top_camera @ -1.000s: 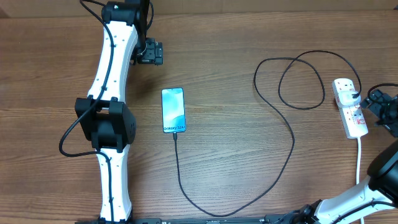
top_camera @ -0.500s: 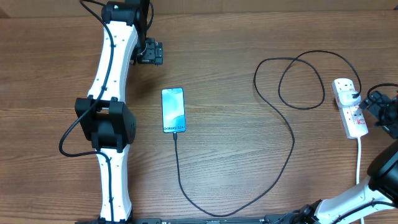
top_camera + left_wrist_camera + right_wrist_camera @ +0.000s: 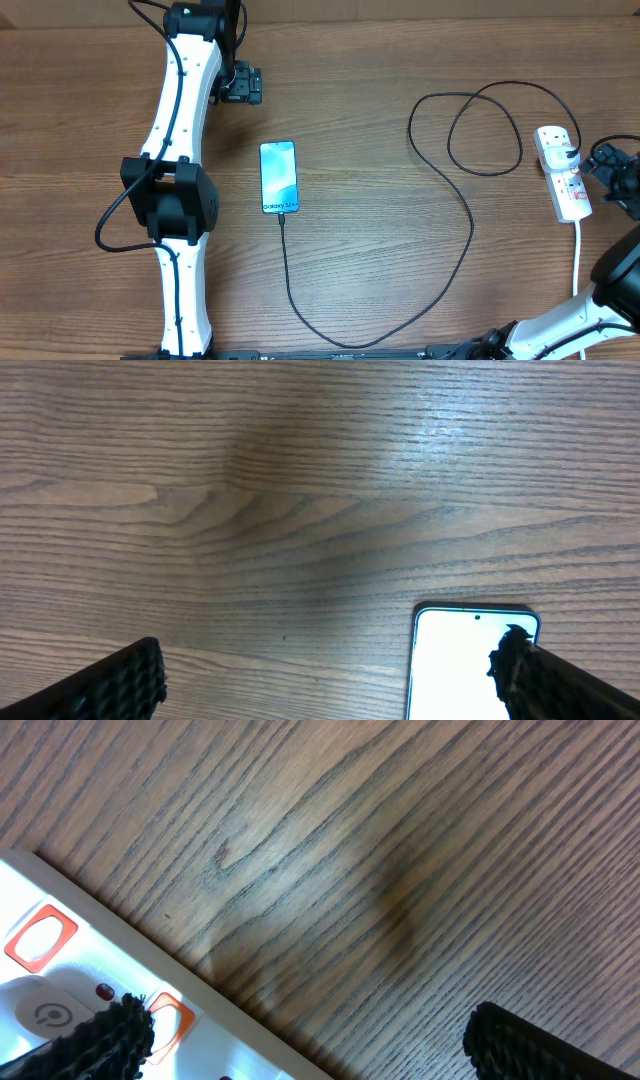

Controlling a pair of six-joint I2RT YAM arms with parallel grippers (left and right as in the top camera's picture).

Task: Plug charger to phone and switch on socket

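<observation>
With the charger in the phone, the right fingers hover spread over the socket, by its red switches.

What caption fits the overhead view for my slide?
Overhead: charger links phone and socket; open right gripper at the socket, open left gripper parked away from the phone.
</observation>
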